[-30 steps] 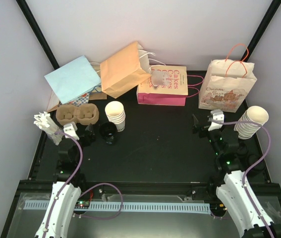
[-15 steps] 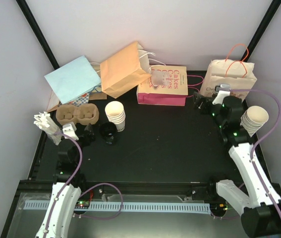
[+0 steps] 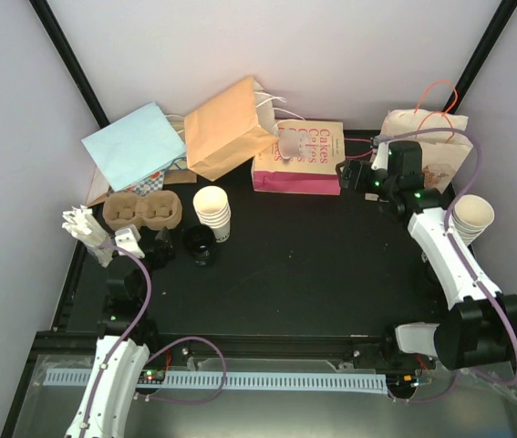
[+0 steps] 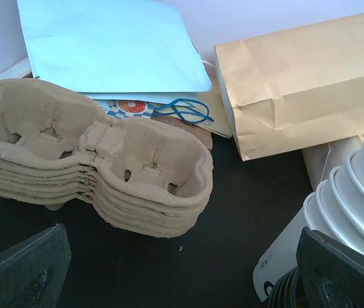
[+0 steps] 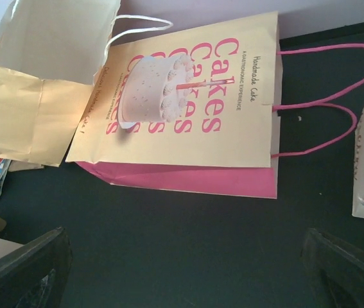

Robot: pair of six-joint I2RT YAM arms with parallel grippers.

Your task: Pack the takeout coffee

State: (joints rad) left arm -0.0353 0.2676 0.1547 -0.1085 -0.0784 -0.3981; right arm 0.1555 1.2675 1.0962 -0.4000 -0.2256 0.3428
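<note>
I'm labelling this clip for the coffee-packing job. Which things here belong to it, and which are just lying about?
For the job: nested cream cups; black lids beside them; probably the Cakes bag, which the open right gripper faces.
Lying about: blue bag; tan bag; pulp cup carriers; second cup stack; orange-handled printed bag.

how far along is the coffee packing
Done: nothing visible; no lidded cup is in view. In hand: nothing; the left end effector is open by the carrier stack, the right end effector open and empty, facing the Cakes bag. Left: picking a cup from the cup stack, lidding it from the black lids, and bagging it.
</note>
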